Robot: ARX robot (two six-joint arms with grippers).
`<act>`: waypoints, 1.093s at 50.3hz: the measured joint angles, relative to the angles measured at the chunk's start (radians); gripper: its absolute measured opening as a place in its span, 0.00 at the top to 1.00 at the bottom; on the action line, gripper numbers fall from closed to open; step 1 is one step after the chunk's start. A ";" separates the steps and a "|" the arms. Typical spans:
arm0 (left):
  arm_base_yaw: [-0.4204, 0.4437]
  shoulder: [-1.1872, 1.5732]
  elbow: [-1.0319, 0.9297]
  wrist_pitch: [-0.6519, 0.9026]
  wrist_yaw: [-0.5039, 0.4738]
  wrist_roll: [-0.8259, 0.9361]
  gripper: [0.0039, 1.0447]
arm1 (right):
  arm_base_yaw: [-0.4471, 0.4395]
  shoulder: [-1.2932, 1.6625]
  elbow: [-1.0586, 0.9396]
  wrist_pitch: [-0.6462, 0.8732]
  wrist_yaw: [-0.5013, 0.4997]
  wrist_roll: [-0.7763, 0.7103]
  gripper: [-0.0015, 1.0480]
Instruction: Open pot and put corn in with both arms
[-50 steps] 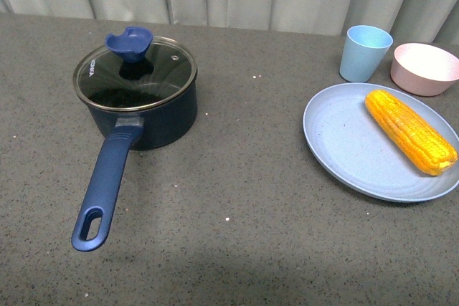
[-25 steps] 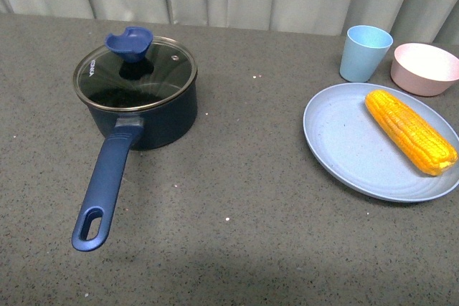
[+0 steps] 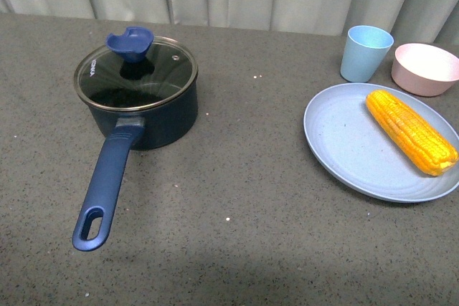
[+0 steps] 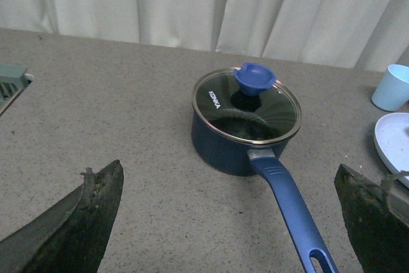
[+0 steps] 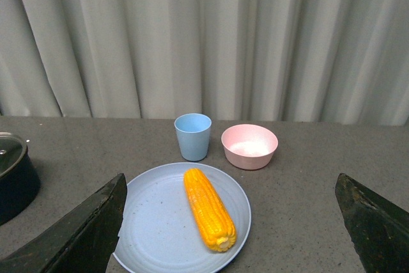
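Both my left gripper point(image 4: 228, 168) and right gripper point(image 5: 230, 178) stand wide and empty, only finger edges showing. The pot point(image 3: 161, 120) sits left on the table point(image 3: 251, 177), glass lid point(image 3: 166, 69) on, inside murky. The corn point(image 3: 410, 130) lies on the plate point(image 3: 344, 141), right; bowl point(image 3: 424, 69) cropped behind.

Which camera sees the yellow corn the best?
The right wrist view: the corn lies whole, mid-picture, on the blue plate. The front view shows it whole too, but off near the edge. The left wrist view misses it.
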 joint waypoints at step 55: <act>-0.334 1.509 0.491 1.005 -0.263 -0.031 0.06 | 0.000 0.000 0.000 0.000 -0.001 0.000 0.09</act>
